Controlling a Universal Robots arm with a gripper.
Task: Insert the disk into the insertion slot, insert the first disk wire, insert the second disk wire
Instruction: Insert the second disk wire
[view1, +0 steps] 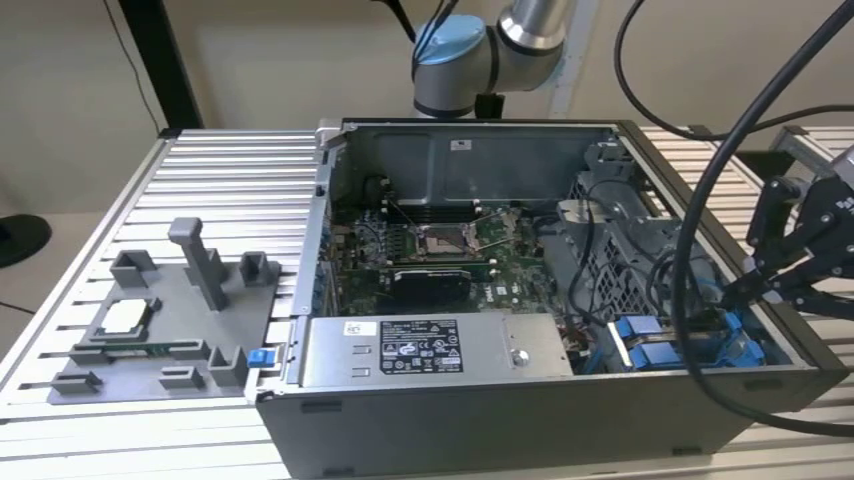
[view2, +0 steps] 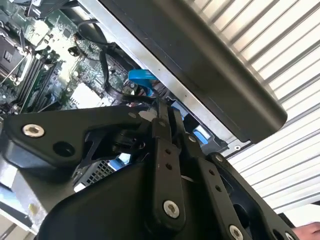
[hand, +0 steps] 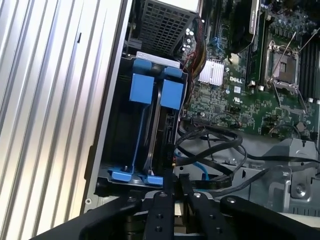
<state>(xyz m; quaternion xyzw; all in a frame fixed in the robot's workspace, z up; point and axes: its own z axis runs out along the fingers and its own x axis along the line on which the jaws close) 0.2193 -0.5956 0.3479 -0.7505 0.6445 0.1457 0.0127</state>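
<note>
Disk carriers in bright blue plastic (hand: 152, 92) sit in the insertion slot (hand: 131, 145), the drive bay at the corner of the open computer case (view1: 747, 400) on the exterior view's right. In the first wrist view two blue end tabs lie side by side at the bay's far end, and two blue rail feet (hand: 134, 176) rest at its near end, just beside the gripper (hand: 176, 192). The disk's silver-white face is not clearly distinguishable between the rails.

The gripper (view1: 774, 285) hangs over the case's wall at the exterior view's right, above the bay. In both wrist views its black fingers (view2: 165, 150) stand close together with only a thin gap; whether anything is pinched between them cannot be told.

Black cables (hand: 210, 145) loop across the case floor next to the bay, and one light blue wire (hand: 200, 170) curves beneath them. The motherboard (view1: 427, 255) fills the middle of the case, and the grey metal box with a sticker (view1: 427, 350) lies along the near wall, beside the bay.

A grey fixture tray (view1: 160, 330) rests on the ribbed aluminium table (view1: 214, 170), right beside the case, at the exterior view's left. A fingertip (view2: 307, 232) shows at the corner of the second wrist view.
</note>
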